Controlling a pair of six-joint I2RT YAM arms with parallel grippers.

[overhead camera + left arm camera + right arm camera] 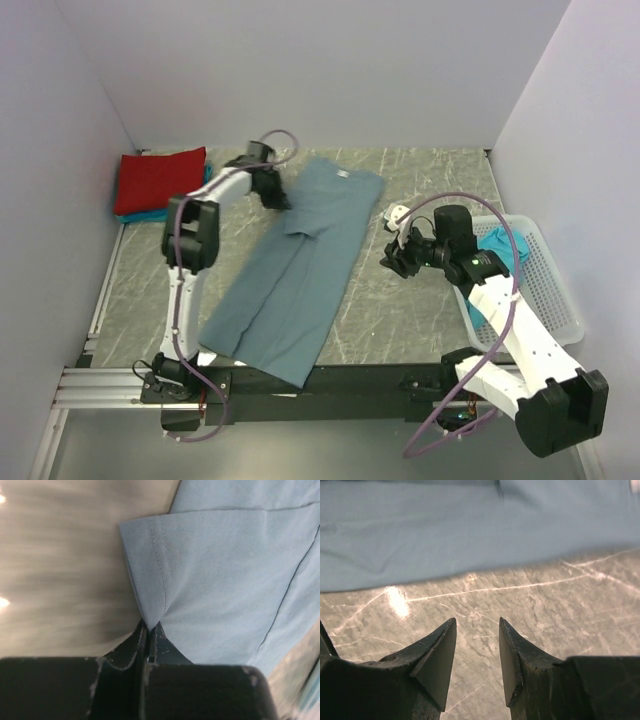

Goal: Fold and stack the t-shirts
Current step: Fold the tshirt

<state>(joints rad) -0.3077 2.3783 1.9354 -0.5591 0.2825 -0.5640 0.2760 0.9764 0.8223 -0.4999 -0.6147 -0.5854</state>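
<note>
Top view: slate-blue t-shirt (295, 270) lies lengthwise on the table (430, 180), with the left gripper (275, 197) at its far left sleeve and the right gripper (397, 258) just off its right edge; red t-shirt (160, 178) is folded in the far left corner. Left wrist view: jaws are clenched on the sleeve hem (150, 580), a seemingly thin pinch, so a short pull outward to the left straightens the shirt. Right wrist view: claw is released, empty, over bare stone beside the cloth, well placed to pin the body.
</note>
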